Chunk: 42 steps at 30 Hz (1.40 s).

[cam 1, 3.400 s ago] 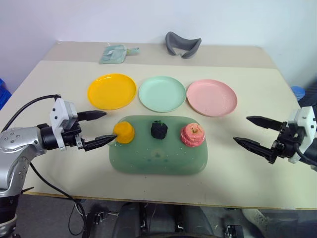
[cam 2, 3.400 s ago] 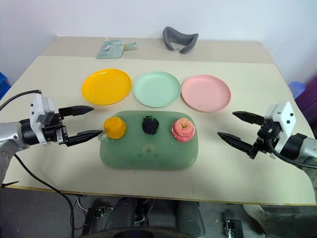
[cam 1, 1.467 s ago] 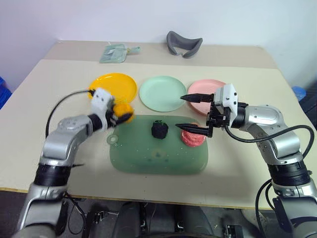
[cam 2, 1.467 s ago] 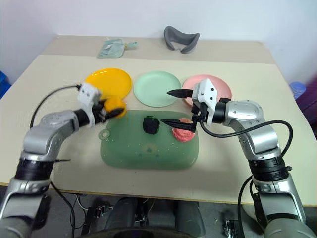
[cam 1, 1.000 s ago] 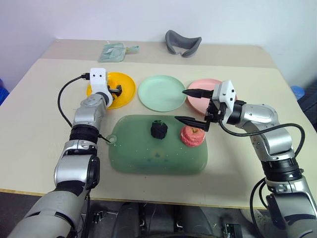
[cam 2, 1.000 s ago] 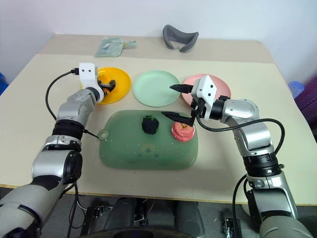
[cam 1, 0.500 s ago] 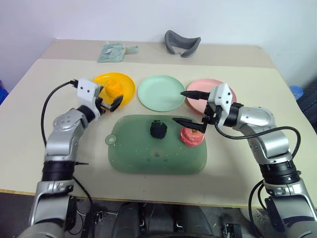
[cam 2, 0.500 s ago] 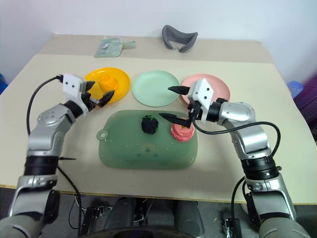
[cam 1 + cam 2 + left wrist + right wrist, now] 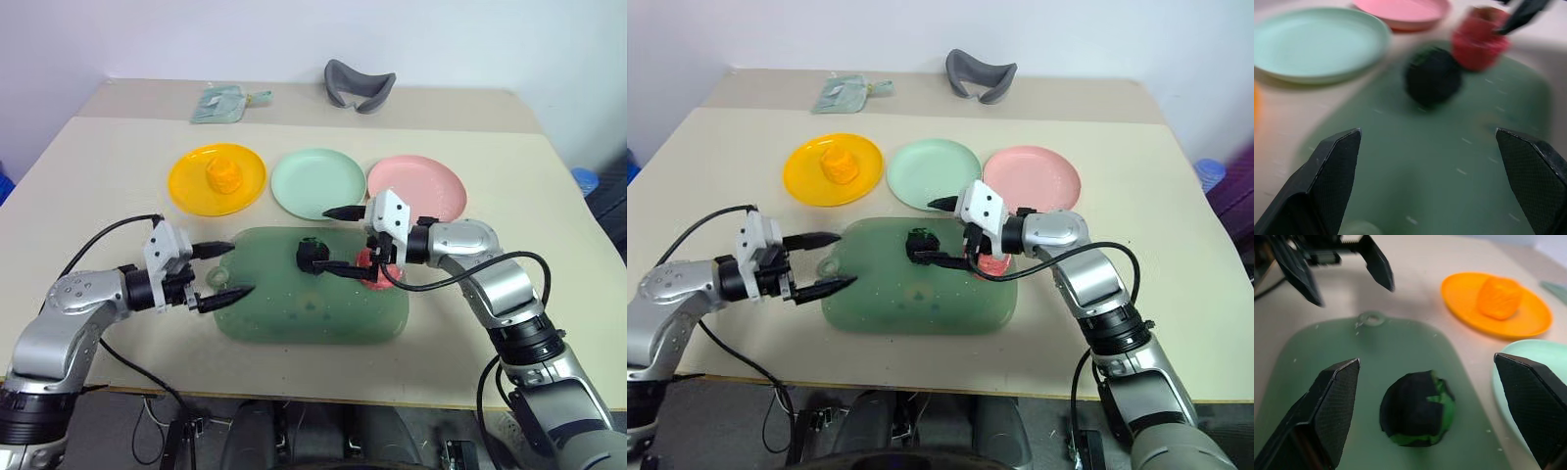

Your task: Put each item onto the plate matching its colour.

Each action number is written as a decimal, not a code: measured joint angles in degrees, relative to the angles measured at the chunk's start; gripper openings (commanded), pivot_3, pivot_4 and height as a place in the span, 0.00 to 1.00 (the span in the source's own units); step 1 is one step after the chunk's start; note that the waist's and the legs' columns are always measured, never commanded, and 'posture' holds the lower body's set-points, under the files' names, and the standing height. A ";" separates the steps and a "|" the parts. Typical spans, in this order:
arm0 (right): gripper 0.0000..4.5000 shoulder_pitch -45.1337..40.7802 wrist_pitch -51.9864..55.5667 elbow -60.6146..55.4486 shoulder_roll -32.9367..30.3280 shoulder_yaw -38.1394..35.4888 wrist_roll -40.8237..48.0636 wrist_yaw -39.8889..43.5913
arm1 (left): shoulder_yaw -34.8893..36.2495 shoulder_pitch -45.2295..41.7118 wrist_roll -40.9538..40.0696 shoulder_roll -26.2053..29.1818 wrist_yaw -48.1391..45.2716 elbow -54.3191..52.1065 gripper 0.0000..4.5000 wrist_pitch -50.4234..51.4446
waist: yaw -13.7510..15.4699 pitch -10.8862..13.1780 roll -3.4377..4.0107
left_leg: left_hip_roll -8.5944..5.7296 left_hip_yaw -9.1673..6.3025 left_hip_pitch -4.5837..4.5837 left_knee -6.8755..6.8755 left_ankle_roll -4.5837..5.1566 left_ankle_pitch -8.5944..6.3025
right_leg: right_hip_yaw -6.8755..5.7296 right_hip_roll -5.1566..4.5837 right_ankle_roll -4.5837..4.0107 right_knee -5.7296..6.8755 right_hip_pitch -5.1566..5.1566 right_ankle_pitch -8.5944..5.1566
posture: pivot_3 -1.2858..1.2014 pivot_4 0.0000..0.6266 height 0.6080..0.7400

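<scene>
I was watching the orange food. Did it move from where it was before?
Yes. The orange lump left the green tray and now sits farther back, on the yellow plate.

No text, label, brand, number or sign could be read on anything in these views.
</scene>
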 measured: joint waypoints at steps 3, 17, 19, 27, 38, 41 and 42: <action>1.00 -0.93 0.53 0.20 0.28 2.31 -2.15 0.23 | 3.31 3.10 -1.52 3.15 -5.66 0.31 1.00 -2.31 | 0.00 0.01 0.01 | 0.00 0.01 0.00 0.00 0.00 0.00 | 0.00 -0.01 -0.01 0.00 -0.02 0.00 | 0.52 0.24 1.00; 1.00 -6.17 -0.60 9.30 6.36 8.18 -9.80 -0.74 | 6.34 6.82 -2.96 4.79 -9.18 -1.98 1.00 -3.61 | -0.02 0.00 0.01 | 0.00 0.02 0.00 -0.02 0.00 -0.01 | 0.01 -0.01 -0.02 -0.01 -0.01 0.00 | 0.52 0.24 1.00; 0.88 -6.31 -1.27 9.86 6.75 8.17 -10.42 -0.72 | 6.36 7.03 -2.98 4.79 -8.70 -2.19 1.00 -3.53 | -0.02 0.00 0.01 | 0.00 0.01 0.00 -0.02 0.00 -0.01 | 0.01 -0.01 -0.02 -0.01 -0.02 0.00 | 0.52 0.24 1.00; 0.49 -7.35 -2.43 11.58 7.39 8.15 -12.33 -0.64 | 7.06 7.39 -4.02 4.24 -6.26 -3.18 1.00 -3.28 | -0.04 0.00 0.01 | 0.00 0.01 0.00 -0.02 0.00 -0.01 | 0.01 -0.01 -0.01 -0.01 -0.01 0.00 | 0.52 0.24 1.00; 0.49 -9.15 0.73 11.34 6.85 5.72 -11.63 0.25 | 5.64 4.56 -3.71 -0.18 2.27 -4.46 1.00 -2.19 | -0.09 0.00 0.02 | 0.00 0.01 0.00 -0.02 0.00 -0.01 | 0.02 -0.01 -0.01 0.00 -0.03 0.00 | 0.52 0.24 1.00; 0.49 -9.15 2.99 11.34 6.87 5.65 -10.50 1.45 | 4.51 4.57 -2.66 -0.30 2.77 -4.45 1.00 -2.56 | -0.10 0.00 0.02 | 0.00 0.02 -0.01 -0.02 0.00 -0.01 | 0.02 0.00 -0.02 0.00 -0.03 0.00 | 0.52 0.24 1.00; 0.49 -9.15 3.82 11.34 6.90 5.63 -10.00 1.79 | 4.32 4.57 -2.52 -0.35 2.80 -4.45 1.00 -2.69 | -0.10 0.00 0.02 | 0.00 0.01 -0.01 -0.02 0.00 -0.01 | 0.02 0.00 -0.02 0.00 -0.03 0.00 | 0.52 0.24 1.00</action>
